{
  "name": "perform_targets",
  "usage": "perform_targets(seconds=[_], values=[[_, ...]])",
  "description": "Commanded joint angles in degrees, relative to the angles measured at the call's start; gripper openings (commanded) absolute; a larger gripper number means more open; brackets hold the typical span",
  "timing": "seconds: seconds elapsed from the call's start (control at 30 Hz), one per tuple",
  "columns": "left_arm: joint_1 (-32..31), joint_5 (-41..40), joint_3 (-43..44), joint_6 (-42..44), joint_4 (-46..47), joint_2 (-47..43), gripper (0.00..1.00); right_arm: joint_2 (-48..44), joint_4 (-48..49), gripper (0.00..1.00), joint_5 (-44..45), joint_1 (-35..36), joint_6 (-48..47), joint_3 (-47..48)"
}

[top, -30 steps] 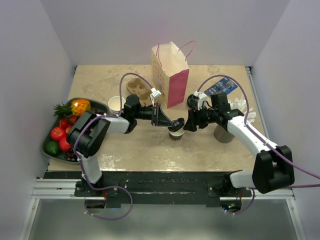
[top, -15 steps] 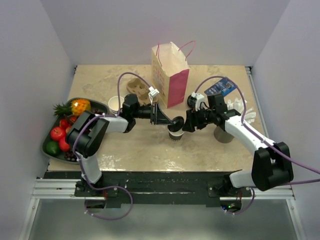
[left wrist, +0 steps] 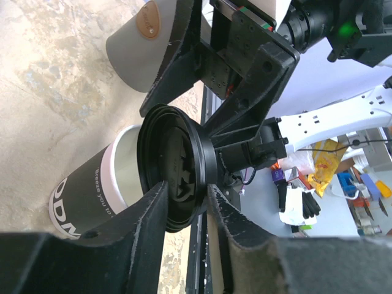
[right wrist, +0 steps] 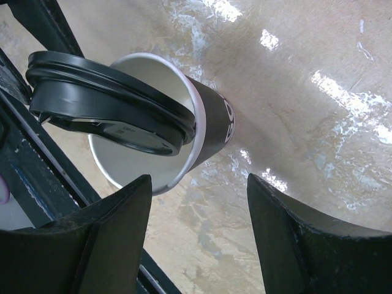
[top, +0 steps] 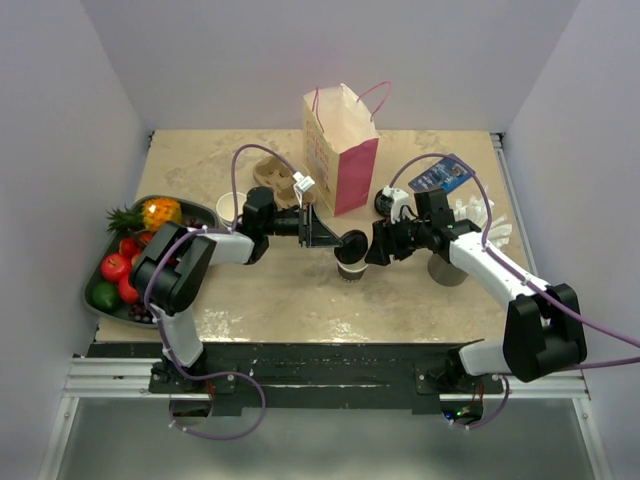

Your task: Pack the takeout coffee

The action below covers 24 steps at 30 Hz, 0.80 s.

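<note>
Overhanging the cup (left wrist: pixel 86 190) rim, lid (left wrist: pixel 177 162) (tilted) sits in left gripper (left wrist: pixel 185 187).

Top view: evenly bright, shadows soft. Right wrist view: specular glare patches on bench (right wrist: pixel 334 86). Left wrist view: far background overexposed, slightly soft.

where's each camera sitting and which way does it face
top external: above and behind the bases, facing down at the table; both arms show, meeting at the cup.
left wrist: on the left arm, looking along its jaws at the black lid between them; right arm beyond.
right wrist: on the right arm, facing down past its jaws at cup and lid.
shared: both wrists see that cup and lid.
</note>
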Motion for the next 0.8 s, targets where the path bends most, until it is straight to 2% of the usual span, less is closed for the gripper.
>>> perform_targets(seconds=[0.0,0.43,0.77], values=[[0.70,-1.36,-0.10,2.09,-0.22,-2.79,0.38,0.27,1.89,0.67,0.52,0.30,0.48,0.19],[0.97,-2.68,-0.10,3.76,-2.33,-2.09,0.41,-0.43,3.73,0.68,-4.66,0.39,1.35,0.98],[1.06,-2.85,0.07,5.69,-4.27,-2.27,0.42,0.80,5.66,0.69,-5.19,0.30,2.58,2.30]])
